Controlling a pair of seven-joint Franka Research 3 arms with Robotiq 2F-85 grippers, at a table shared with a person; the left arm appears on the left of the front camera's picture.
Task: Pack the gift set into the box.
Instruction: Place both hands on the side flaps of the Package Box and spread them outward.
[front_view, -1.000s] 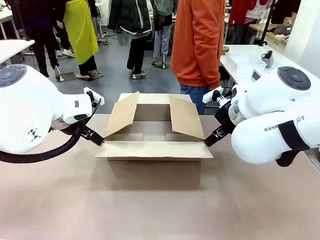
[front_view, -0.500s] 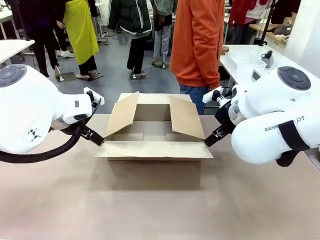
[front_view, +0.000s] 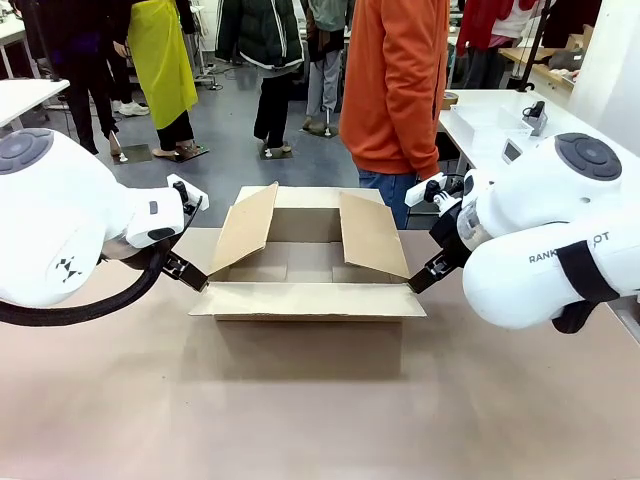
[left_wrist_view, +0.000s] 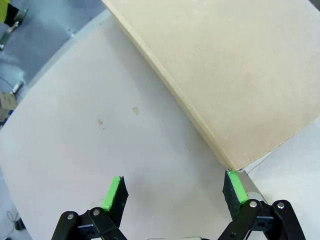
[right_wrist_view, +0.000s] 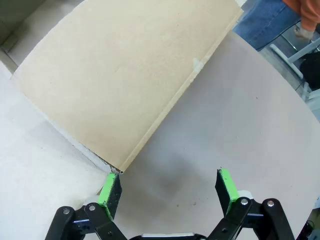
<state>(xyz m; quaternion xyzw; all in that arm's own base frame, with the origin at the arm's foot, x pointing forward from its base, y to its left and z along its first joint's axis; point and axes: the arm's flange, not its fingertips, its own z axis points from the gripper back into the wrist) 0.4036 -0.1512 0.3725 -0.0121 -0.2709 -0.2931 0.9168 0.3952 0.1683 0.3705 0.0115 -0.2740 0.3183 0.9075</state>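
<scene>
The brown cardboard box (front_view: 308, 272) stands open in the middle of the table, its four flaps spread and its inside bare. My left gripper (front_view: 186, 272) sits at the box's left side; in the left wrist view it (left_wrist_view: 174, 192) is open, one green pad touching the corner of the left flap (left_wrist_view: 230, 75). My right gripper (front_view: 425, 275) sits at the box's right side; in the right wrist view it (right_wrist_view: 166, 191) is open, with its left pad at the corner of the right flap (right_wrist_view: 125, 80). The gift set is out of view.
A person in an orange top (front_view: 400, 90) stands at the far edge behind the box. A white table (front_view: 490, 125) with small items lies at the back right. Other people stand farther off. The tabletop (front_view: 300, 410) in front of the box is bare.
</scene>
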